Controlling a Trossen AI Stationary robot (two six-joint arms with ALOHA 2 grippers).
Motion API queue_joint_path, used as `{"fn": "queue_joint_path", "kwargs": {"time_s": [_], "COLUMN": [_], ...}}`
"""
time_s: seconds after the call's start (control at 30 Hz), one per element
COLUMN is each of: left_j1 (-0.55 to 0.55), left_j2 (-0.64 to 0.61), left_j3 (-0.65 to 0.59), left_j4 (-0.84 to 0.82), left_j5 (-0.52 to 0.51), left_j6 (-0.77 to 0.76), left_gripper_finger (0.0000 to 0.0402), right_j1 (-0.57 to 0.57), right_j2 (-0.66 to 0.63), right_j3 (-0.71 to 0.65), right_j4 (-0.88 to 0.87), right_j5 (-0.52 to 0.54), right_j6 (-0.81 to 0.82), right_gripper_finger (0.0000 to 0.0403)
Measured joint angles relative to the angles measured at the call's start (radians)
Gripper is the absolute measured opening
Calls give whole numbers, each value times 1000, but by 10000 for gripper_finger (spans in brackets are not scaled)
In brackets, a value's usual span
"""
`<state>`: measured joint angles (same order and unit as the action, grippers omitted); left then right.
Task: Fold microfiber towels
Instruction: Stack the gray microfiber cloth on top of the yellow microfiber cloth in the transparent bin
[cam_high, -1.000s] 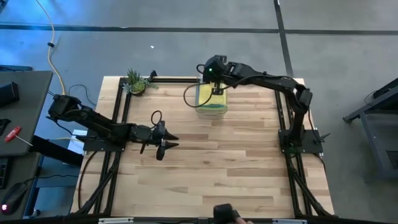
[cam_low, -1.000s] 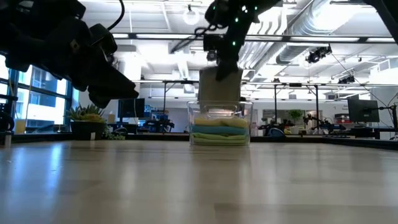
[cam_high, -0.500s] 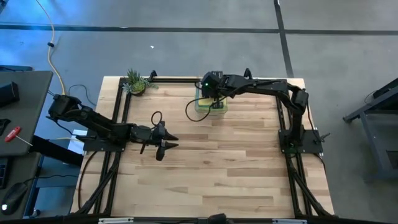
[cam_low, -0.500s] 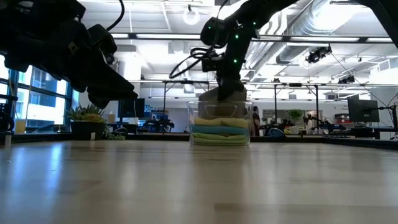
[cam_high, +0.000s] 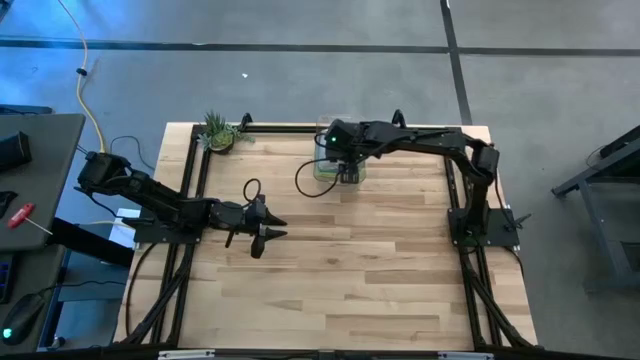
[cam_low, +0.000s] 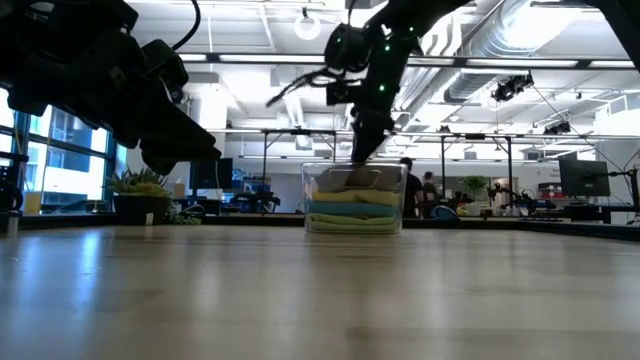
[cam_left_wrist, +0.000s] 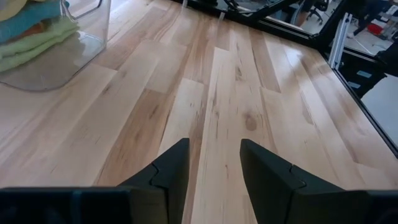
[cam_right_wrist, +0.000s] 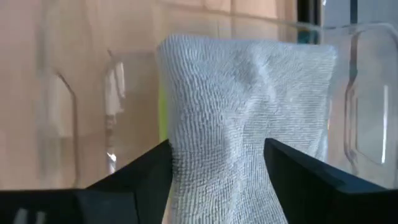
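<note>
1. Clear plastic bin (cam_low: 355, 198) stood near the far edge of the pale wooden table (cam_high: 340, 270), holding stacked folded microfiber towels (cam_low: 353, 210): green, teal and yellow layers.
2. Grey microfiber towel (cam_right_wrist: 249, 118) lay topmost in the bin.
3. Right gripper (cam_right_wrist: 217, 163) hung over the bin, fingers spread wide either side of the grey towel.
4. Left gripper (cam_left_wrist: 214, 163) waited above bare table left of centre, fingers parted, empty.

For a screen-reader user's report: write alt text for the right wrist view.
A folded grey towel fills the middle of the picture, lying between the right gripper's open dark fingers and inside a clear plastic bin. A sliver of lime green shows beside the towel, with the wooden table visible through the bin's walls.
</note>
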<state>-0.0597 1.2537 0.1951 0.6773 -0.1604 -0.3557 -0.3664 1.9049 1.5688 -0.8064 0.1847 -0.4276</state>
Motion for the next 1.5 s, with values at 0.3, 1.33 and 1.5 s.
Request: {"fn": "queue_joint_path", "kwargs": {"time_s": [0.3, 1.33, 1.5], "left_j1": [0, 0, 0], "left_j2": [0, 0, 0], "left_j3": [0, 0, 0], "left_j4": [0, -7, -8], "left_j5": [2, 20, 20], "left_j6": [0, 18, 18], "left_gripper_finger": [131, 131, 131], "right_j1": [-74, -204, -192], "right_j2": [-44, 79, 57], "right_j3": [1, 29, 26], "right_j4": [19, 154, 14], "right_j5": [-221, -341, -373], "right_j6": [95, 114, 113], "right_gripper_finger": [241, 6, 9]}}
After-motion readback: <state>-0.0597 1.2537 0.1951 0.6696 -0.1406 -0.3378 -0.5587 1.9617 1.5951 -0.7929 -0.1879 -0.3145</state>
